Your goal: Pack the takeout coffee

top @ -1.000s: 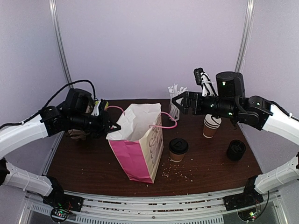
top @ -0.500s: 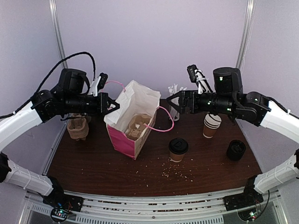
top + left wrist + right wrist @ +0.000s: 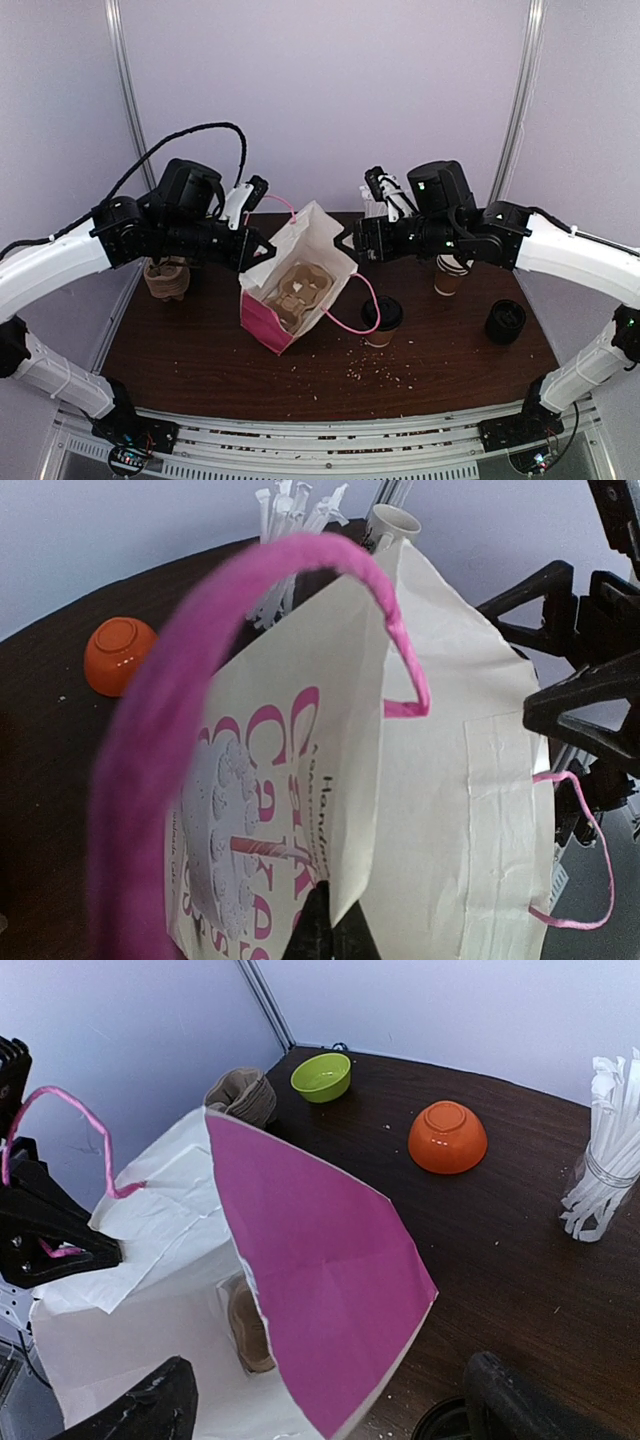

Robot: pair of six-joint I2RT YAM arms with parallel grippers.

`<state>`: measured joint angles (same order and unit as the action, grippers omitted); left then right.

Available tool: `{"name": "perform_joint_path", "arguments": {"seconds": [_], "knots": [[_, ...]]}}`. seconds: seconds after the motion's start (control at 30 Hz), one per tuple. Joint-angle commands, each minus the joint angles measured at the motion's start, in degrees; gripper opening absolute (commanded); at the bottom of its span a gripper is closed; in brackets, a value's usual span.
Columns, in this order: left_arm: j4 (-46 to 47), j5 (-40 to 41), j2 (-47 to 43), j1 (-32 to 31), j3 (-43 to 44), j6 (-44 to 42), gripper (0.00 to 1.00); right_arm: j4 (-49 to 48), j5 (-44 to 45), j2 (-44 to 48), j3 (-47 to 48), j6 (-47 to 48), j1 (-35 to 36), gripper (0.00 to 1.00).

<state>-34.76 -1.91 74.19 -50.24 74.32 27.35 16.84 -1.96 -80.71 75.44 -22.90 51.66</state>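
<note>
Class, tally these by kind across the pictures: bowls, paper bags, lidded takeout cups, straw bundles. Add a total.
Bowls, a green round bowl and an orange round bowl: 2
Pink-and-white paper bag: 1
Brown kraft-paper cup with black lid: 1
Bundle of white straws: 1
Total: 5

Paper bag (image 3: 300,810), pink lettering "Cakes", smaller print unreadable

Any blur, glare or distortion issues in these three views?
Left wrist: pink handle close to lens, blurred; print on bag readable. Right wrist: magenta bag panel sharp, own fingers dark and soft. Top: even light, no hard glare, front rail bows slightly.
</note>
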Motion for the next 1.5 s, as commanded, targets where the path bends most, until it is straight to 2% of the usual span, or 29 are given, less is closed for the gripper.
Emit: {"name": "perform_joint_path", "arguments": {"seconds": [0.0,0.23,0.3,0.47,0.8,1.0,1.23,1.47], "knots": [[2.32,4.79,-1.14,-1.43,1.98,-5.55,0.0,0.26,1.65,0.77,-3.08,0.1,0.28,0.91],[7.86,3.94,-4.41,-3.1,-2.47,-11.58,0.0,-2.11,3.91,1.94,-10.78,1.79,2.45,0.68],[7.87,3.7,-4.43,-3.35,-2.59,-12.15,0.0,-3.04,5.31,2.42,-12.67,2.18,3.29,0.65],[9.37,3.91,-5.33,-4.33,-4.69,-13.11,0.0,-6.73,7.03,3.23,-17.06,2.08,4.14,0.62],[9.76,4.89,-5.85,-4.52,-5.99,-12.55,0.0,-7.65,6.7,2.28,-15.75,2.61,4.83,0.6],[11.12,4.36,-6.35,-4.52,-5.58,-8.84,0.0,-4.79,5.25,2.6,-11.06,2.08,4.84,0.59],[9.14,3.35,-4.58,-4.52,-0.5,0.12,0.0,2.73,4.47,0.31,-1.66,0.81,4.55,0.61],[-1.42,7.2,0.31,-2.56,6.01,9.5,0.0,7.47,3.81,-1.09,4.96,0.14,3.19,0.88]]}}
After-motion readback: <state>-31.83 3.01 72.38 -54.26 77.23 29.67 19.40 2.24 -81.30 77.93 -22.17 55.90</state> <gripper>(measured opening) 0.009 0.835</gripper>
